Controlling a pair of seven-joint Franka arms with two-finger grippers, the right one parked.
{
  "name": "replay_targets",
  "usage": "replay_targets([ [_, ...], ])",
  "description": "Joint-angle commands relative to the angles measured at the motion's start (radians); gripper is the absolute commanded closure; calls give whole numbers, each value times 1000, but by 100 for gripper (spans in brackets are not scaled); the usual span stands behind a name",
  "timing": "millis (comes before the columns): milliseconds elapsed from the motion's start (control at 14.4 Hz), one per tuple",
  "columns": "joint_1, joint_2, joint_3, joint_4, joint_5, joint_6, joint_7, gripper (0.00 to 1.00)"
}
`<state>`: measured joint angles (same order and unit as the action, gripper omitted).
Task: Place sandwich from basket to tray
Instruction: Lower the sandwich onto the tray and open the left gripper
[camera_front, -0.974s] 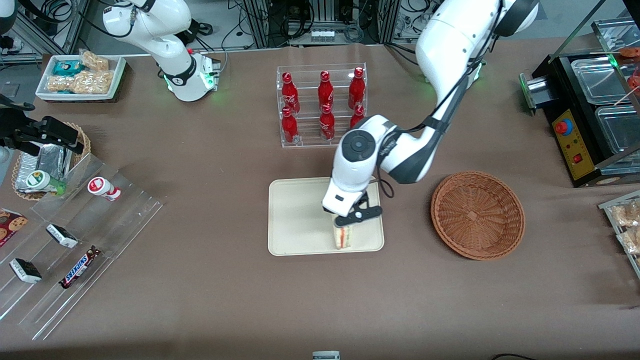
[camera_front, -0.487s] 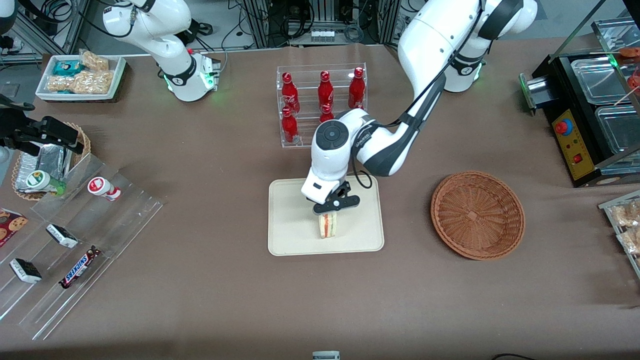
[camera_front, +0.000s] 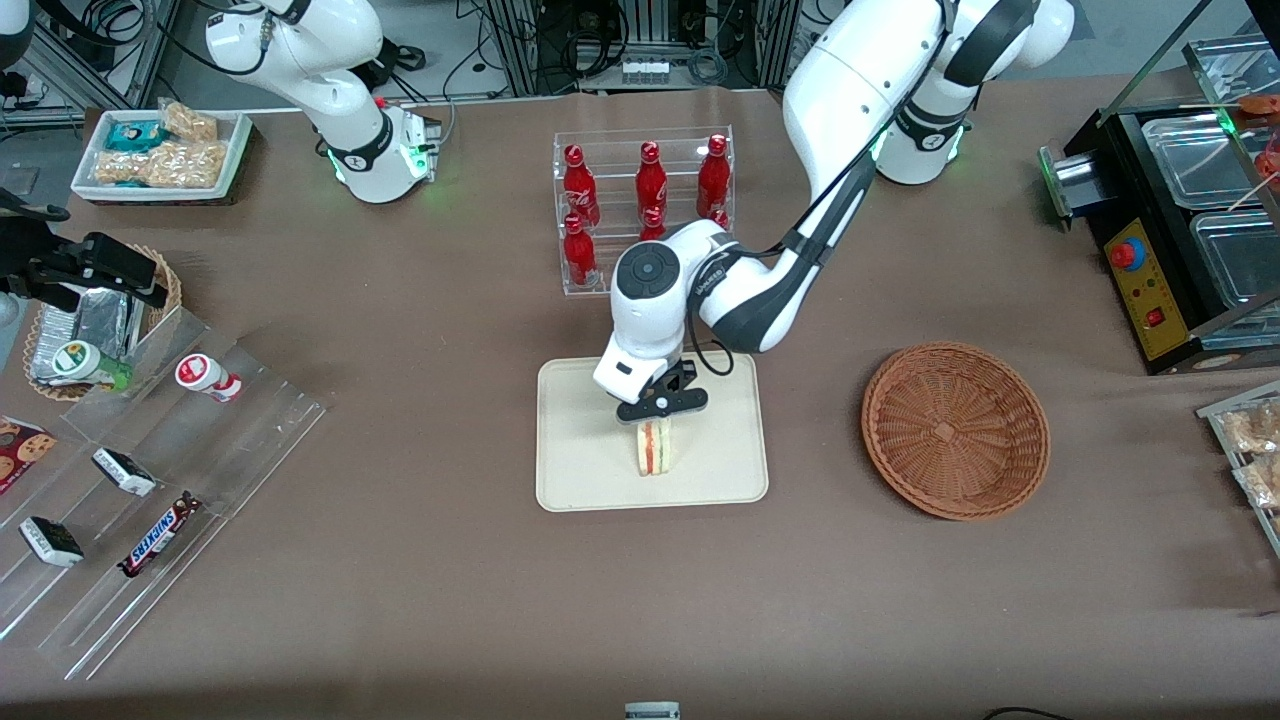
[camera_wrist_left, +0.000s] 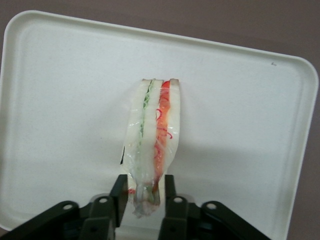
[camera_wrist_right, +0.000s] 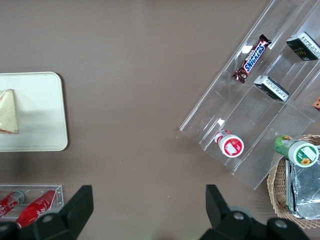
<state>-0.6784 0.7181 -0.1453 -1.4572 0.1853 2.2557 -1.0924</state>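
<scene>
The sandwich, a wrapped white wedge with a red and orange filling stripe, stands on edge on the cream tray, near its middle. My left gripper is directly above it, opening around the wedge's upper tip. In the left wrist view the black fingers flank the wrapped tip of the sandwich over the tray. The round wicker basket lies empty beside the tray, toward the working arm's end. The right wrist view shows the sandwich on the tray.
A clear rack of red bottles stands farther from the front camera than the tray. A clear stepped display with snacks, a foil-lined basket and a white snack tray sit toward the parked arm's end. A black appliance is at the working arm's end.
My gripper carried the sandwich from the tray's basket-side edge to near the tray's middle, moving less in the last half second. The basket has stayed empty.
</scene>
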Motion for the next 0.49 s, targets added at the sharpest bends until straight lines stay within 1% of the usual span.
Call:
replay_targets([
  [0, -6, -60, 16, 15, 23, -13, -21, 0],
  [139, -1, -123, 19, 14, 19, -50, -18, 0],
  [278, 38, -186, 20, 17, 14, -118, -18, 0],
  [417, 51, -244, 20, 0, 3, -180, 17, 0],
])
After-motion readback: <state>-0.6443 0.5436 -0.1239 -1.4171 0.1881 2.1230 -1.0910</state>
